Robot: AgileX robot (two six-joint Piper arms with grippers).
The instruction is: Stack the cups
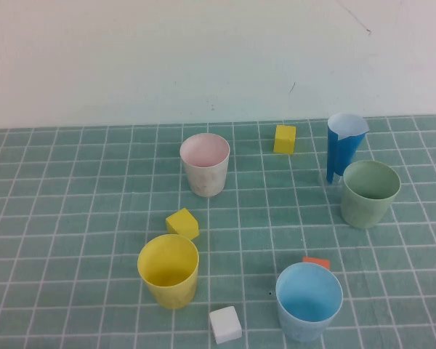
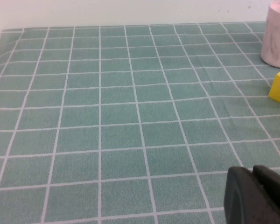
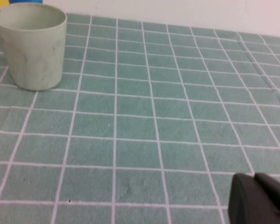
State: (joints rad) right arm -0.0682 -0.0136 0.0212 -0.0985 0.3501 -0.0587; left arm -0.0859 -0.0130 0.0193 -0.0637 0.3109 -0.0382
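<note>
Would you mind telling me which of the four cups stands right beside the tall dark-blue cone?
The pale green cup, on the table's right side. The dark-blue cone stands just behind it; the whitish-pink, yellow and light blue cups all stand well apart from it.

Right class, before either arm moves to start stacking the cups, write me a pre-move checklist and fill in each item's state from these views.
1. All four upright, apart: whitish plastic tumbler with pink inside, yellow tumbler, light blue tumbler, pale green tumbler: ok.
2. Nothing stacked yet: ok.
3. Left gripper shut, empty, over bare cloth: ok.
4. Right gripper shut, empty: ok.
5. Yellow cube close to yellow tumbler: not ok.
</note>
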